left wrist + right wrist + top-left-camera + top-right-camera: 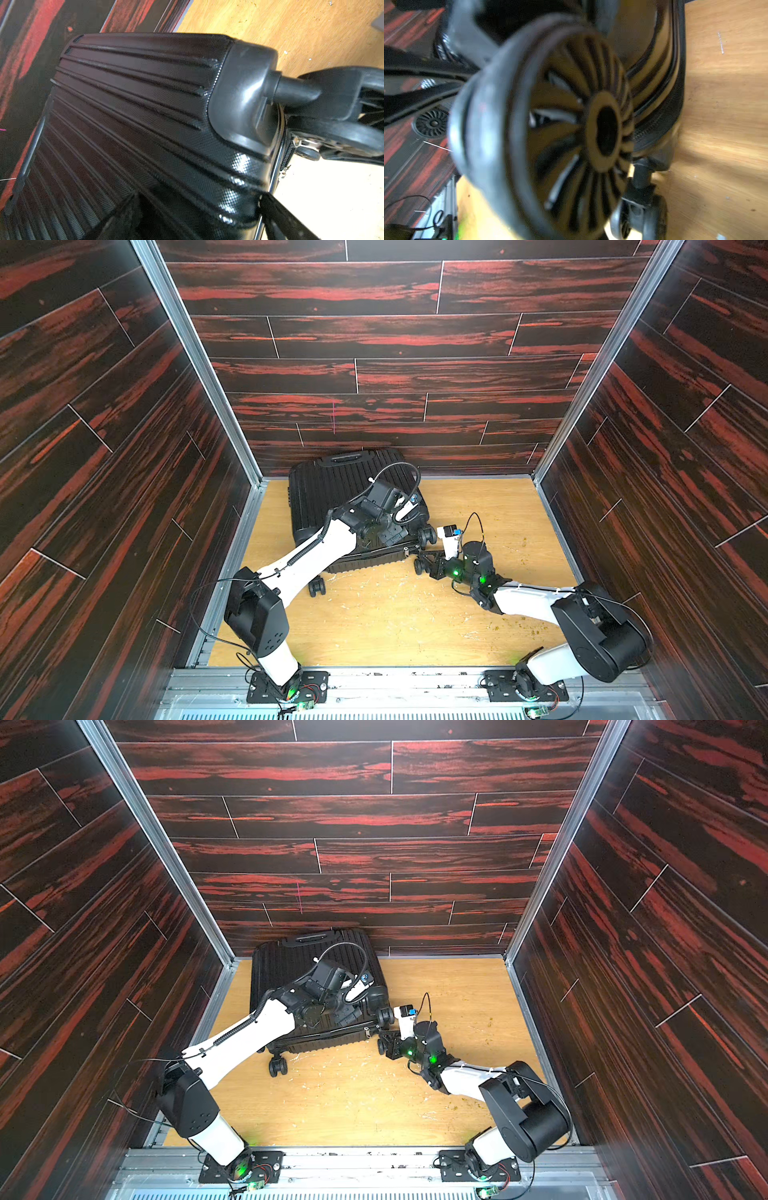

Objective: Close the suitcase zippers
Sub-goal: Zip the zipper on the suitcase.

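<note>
The black ribbed suitcase (332, 489) (291, 969) lies flat at the back left of the wooden table, handle toward the back wall. My left gripper (390, 535) (197, 224) rests open on its top shell (135, 114) near the front right corner. A strip of the zippers (287, 153) shows at that corner with a silvery pull (299, 143). Along the near side the two shells stand slightly apart (374, 553). My right gripper (420, 561) (384, 1042) is shut at that corner between the wheels. A blurred wheel (550, 124) fills the right wrist view and hides the jaws.
Dark red plank walls close in the back and both sides. A caster (317, 587) sticks out at the suitcase's near left corner. Small crumbs and scratches (511, 626) dot the wooden table (415, 622). A metal rail (415, 680) carries both arm bases at the front edge.
</note>
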